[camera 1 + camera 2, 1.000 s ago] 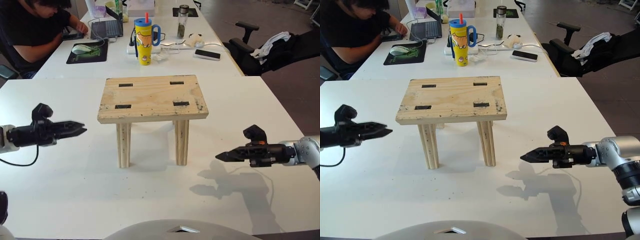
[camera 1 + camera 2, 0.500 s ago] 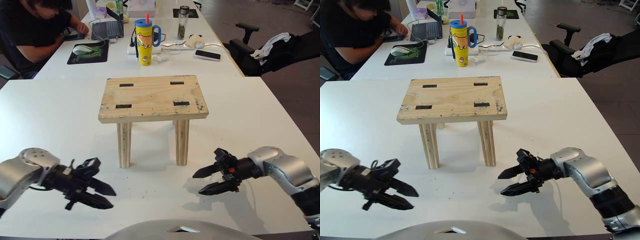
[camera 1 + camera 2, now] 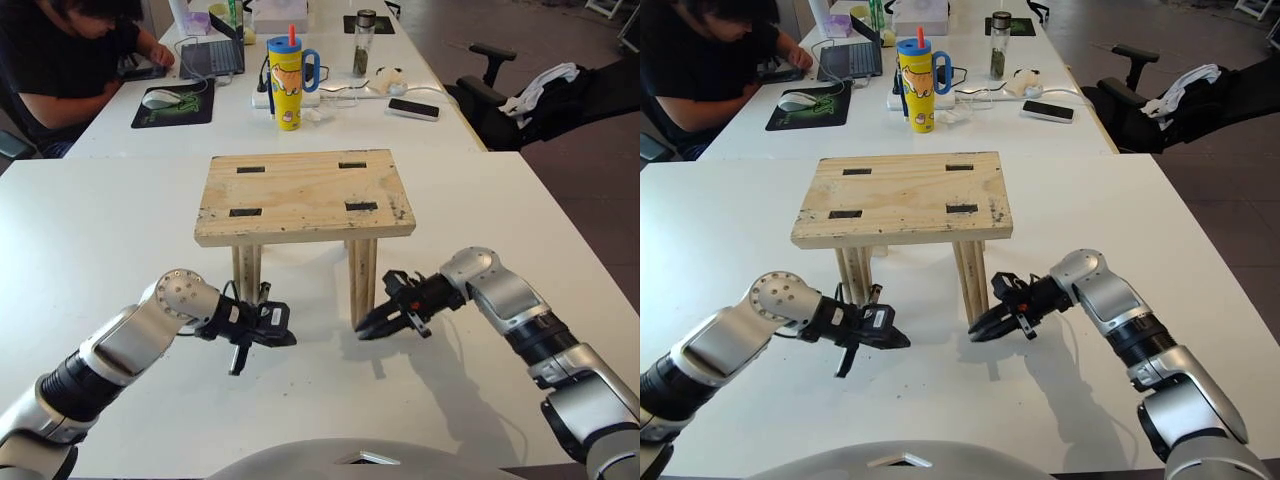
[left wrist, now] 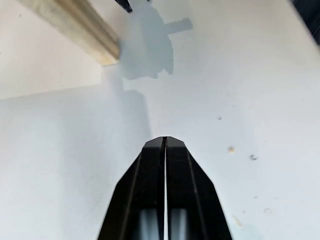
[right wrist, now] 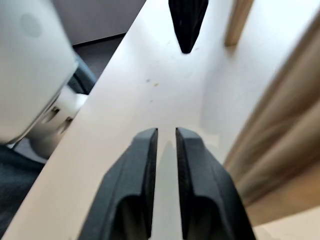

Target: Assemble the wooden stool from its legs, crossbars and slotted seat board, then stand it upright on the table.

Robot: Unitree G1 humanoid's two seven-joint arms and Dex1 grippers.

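The wooden stool [image 3: 303, 195] stands upright on the white table [image 3: 100, 240], its slotted seat board on top of its legs. My left gripper [image 3: 287, 340] is shut and empty, low over the table just in front of the front left leg [image 3: 246, 275]. In the left wrist view its fingertips [image 4: 165, 140] are pressed together, with a leg's foot [image 4: 75, 22] ahead. My right gripper [image 3: 362, 335] hovers beside the foot of the front right leg [image 3: 362, 280]. Its fingers [image 5: 145, 145] stand a narrow gap apart with nothing between them, and the left gripper's tip [image 5: 187, 20] faces it.
A second table behind holds a yellow cup [image 3: 290, 82], a laptop [image 3: 213, 55], a mouse on a dark pad [image 3: 172, 102], a bottle [image 3: 367, 42] and a phone [image 3: 413, 106]. An office chair [image 3: 520, 95] stands at the back right. Bare tabletop surrounds the stool.
Both arms have swung inward from the table's sides to the stool's front legs. The left gripper has shut. The right gripper's fingers have narrowed to a small gap.
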